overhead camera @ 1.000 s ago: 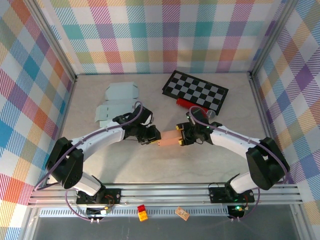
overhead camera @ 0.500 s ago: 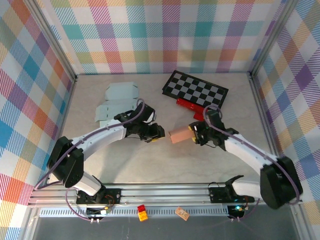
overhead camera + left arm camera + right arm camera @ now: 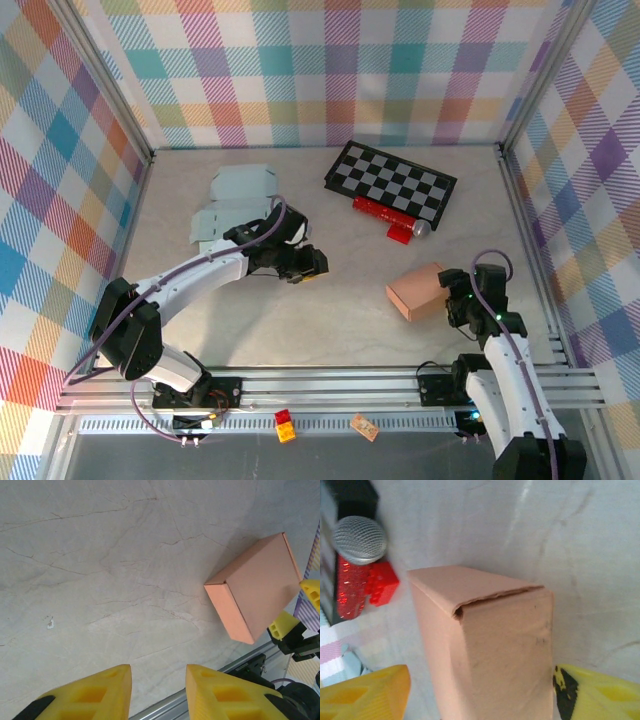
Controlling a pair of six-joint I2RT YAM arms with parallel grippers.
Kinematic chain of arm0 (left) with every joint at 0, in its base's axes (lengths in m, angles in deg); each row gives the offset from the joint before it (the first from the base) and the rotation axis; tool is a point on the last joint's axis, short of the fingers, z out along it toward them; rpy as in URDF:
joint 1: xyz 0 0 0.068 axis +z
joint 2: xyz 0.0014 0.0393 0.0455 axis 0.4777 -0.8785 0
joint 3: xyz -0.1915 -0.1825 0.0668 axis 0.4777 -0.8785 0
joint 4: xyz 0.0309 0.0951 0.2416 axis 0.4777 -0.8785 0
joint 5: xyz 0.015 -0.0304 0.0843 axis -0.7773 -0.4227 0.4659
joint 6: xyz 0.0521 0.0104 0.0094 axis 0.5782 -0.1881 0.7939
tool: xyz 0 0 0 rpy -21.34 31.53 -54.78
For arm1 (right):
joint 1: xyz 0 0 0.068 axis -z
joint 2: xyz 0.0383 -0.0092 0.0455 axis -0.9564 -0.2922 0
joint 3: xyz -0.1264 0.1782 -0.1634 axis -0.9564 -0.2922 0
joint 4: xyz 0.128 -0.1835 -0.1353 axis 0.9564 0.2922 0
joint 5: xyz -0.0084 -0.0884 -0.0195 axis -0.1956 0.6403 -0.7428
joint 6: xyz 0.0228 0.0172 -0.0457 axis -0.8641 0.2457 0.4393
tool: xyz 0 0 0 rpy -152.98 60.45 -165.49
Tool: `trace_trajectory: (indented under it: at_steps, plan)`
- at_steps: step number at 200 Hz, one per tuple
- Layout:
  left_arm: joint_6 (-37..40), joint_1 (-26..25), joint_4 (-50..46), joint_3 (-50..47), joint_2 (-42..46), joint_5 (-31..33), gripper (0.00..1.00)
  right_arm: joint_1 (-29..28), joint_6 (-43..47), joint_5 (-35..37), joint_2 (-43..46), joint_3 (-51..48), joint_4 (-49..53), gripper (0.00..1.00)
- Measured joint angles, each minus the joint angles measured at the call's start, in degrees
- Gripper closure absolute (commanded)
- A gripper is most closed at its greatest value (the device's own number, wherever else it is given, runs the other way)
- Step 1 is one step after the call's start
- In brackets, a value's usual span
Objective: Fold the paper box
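Observation:
The folded salmon paper box (image 3: 417,291) lies closed on the table at the right front. In the left wrist view the box (image 3: 255,587) rests flat. My right gripper (image 3: 452,300) stands at its right end, open, with the box (image 3: 495,650) between its fingers. The right finger (image 3: 600,692) touches the box, and a gap shows at the left finger (image 3: 365,692). Near the table's middle, left of the box, my left gripper (image 3: 312,265) is open, and bare table lies between its fingers (image 3: 157,685).
Flat pale-blue box blanks (image 3: 235,205) lie at the back left. A checkerboard (image 3: 390,183) sits at the back, with a red microphone (image 3: 385,212) and a red brick (image 3: 400,233) in front of it. The metal rail (image 3: 330,385) borders the near edge.
The right arm has pulled back to the right front, taking the box from the table's middle. The left gripper has stayed near the middle.

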State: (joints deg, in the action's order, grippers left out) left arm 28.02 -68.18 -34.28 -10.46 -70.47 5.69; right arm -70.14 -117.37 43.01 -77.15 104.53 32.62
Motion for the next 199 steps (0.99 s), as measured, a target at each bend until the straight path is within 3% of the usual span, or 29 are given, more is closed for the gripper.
trace_trajectory:
  at_steps: [62,97,117,160,199]
  plan:
    - [0.00,0.02,0.00,-0.07,0.52,1.11,0.67,0.13,-0.22,3.41,-10.47,12.72,17.90,0.13]
    - [0.00,1.44,-1.18,-0.20,3.45,2.12,0.68,0.11,2.38,4.24,-12.52,20.04,22.21,0.20]
    - [0.22,4.76,-2.51,-0.22,6.21,2.91,0.66,-1.51,7.48,3.41,-13.46,25.16,21.35,0.22]
    - [3.10,17.53,-6.08,0.24,8.61,5.81,0.65,-20.06,17.86,1.64,-24.48,36.79,14.69,0.25]
    - [3.69,30.86,-3.69,0.07,4.35,4.70,0.68,-31.91,17.18,-6.14,-35.58,36.98,2.58,0.26]
